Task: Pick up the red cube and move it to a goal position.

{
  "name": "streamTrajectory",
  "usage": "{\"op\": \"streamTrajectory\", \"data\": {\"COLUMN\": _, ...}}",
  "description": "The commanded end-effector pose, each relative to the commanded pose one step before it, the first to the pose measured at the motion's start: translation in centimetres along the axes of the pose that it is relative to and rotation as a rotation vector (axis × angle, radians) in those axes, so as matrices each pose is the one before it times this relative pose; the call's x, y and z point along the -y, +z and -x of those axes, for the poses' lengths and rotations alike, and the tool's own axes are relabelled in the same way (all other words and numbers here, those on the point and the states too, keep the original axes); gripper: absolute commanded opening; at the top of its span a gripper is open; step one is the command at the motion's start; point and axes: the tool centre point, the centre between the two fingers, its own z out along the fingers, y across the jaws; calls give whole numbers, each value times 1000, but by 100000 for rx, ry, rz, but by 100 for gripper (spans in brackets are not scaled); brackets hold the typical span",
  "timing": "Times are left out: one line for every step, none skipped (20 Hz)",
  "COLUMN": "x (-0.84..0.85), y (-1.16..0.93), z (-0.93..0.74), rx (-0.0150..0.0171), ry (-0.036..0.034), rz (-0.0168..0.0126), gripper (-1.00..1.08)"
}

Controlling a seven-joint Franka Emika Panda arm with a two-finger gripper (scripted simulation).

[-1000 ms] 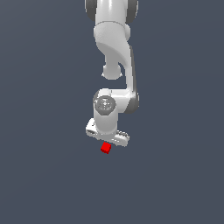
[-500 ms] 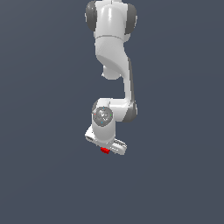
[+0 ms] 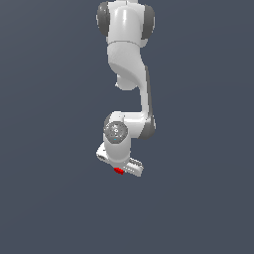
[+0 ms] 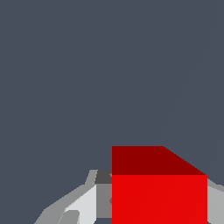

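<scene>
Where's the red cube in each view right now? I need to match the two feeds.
Exterior view: cube is a small red sliver just under the gripper, mostly hidden.
Wrist view: cube fills the lower right, close up, between the fingers.
Shared landmark: the red cube itself.

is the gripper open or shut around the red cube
Shut. The red cube sits between the gripper fingers, in contact with both.
</scene>
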Motion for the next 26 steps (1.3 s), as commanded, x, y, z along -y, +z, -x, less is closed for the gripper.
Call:
{"op": "streamTrajectory", "data": {"x": -3, "y": -16, "z": 16, "rx": 15, "ry": -66, "rz": 11, "gripper": -100}}
{"op": "streamTrajectory", "data": {"x": 0, "y": 0, "z": 0, "rx": 0, "ry": 0, "rz": 0, "gripper": -100}}
{"op": "streamTrajectory", "data": {"x": 0, "y": 0, "z": 0, "rx": 0, "ry": 0, "rz": 0, "gripper": -100}}
{"op": "streamTrajectory", "data": {"x": 0, "y": 0, "z": 0, "rx": 0, "ry": 0, "rz": 0, "gripper": -100}}
{"op": "streamTrajectory", "data": {"x": 0, "y": 0, "z": 0, "rx": 0, "ry": 0, "rz": 0, "gripper": -100}}
{"op": "streamTrajectory", "data": {"x": 0, "y": 0, "z": 0, "rx": 0, "ry": 0, "rz": 0, "gripper": -100}}
{"op": "streamTrajectory", "data": {"x": 0, "y": 0, "z": 0, "rx": 0, "ry": 0, "rz": 0, "gripper": -100}}
{"op": "streamTrajectory", "data": {"x": 0, "y": 0, "z": 0, "rx": 0, "ry": 0, "rz": 0, "gripper": -100}}
{"op": "streamTrajectory", "data": {"x": -5, "y": -2, "z": 7, "rx": 0, "ry": 0, "rz": 0, "gripper": -100}}
{"op": "streamTrajectory", "data": {"x": 5, "y": -9, "z": 14, "rx": 0, "ry": 0, "rz": 0, "gripper": -100}}
{"op": "streamTrajectory", "data": {"x": 16, "y": -27, "z": 44, "rx": 0, "ry": 0, "rz": 0, "gripper": -100}}
{"op": "streamTrajectory", "data": {"x": 28, "y": -46, "z": 74, "rx": 0, "ry": 0, "rz": 0, "gripper": -100}}
{"op": "streamTrajectory", "data": {"x": 40, "y": -65, "z": 104, "rx": 0, "ry": 0, "rz": 0, "gripper": -100}}
{"op": "streamTrajectory", "data": {"x": 54, "y": -87, "z": 135, "rx": 0, "ry": 0, "rz": 0, "gripper": -100}}
{"op": "streamTrajectory", "data": {"x": 69, "y": -109, "z": 168, "rx": 0, "ry": 0, "rz": 0, "gripper": -100}}
{"op": "streamTrajectory", "data": {"x": 85, "y": -132, "z": 201, "rx": 0, "ry": 0, "rz": 0, "gripper": -100}}
{"op": "streamTrajectory", "data": {"x": 102, "y": -156, "z": 235, "rx": 0, "ry": 0, "rz": 0, "gripper": -100}}
{"op": "streamTrajectory", "data": {"x": 119, "y": -181, "z": 271, "rx": 0, "ry": 0, "rz": 0, "gripper": -100}}
{"op": "streamTrajectory", "data": {"x": 136, "y": -207, "z": 308, "rx": 0, "ry": 0, "rz": 0, "gripper": -100}}
{"op": "streamTrajectory", "data": {"x": 154, "y": -233, "z": 346, "rx": 0, "ry": 0, "rz": 0, "gripper": -100}}
{"op": "streamTrajectory", "data": {"x": 165, "y": -249, "z": 370, "rx": 0, "ry": 0, "rz": 0, "gripper": -100}}
{"op": "streamTrajectory", "data": {"x": 154, "y": -233, "z": 345, "rx": 0, "ry": 0, "rz": 0, "gripper": -100}}
{"op": "streamTrajectory", "data": {"x": 142, "y": -213, "z": 316, "rx": 0, "ry": 0, "rz": 0, "gripper": -100}}
{"op": "streamTrajectory", "data": {"x": 129, "y": -193, "z": 286, "rx": 0, "ry": 0, "rz": 0, "gripper": -100}}
{"op": "streamTrajectory", "data": {"x": 116, "y": -173, "z": 254, "rx": 0, "ry": 0, "rz": 0, "gripper": -100}}
{"op": "streamTrajectory", "data": {"x": 104, "y": -153, "z": 221, "rx": 0, "ry": 0, "rz": 0, "gripper": -100}}
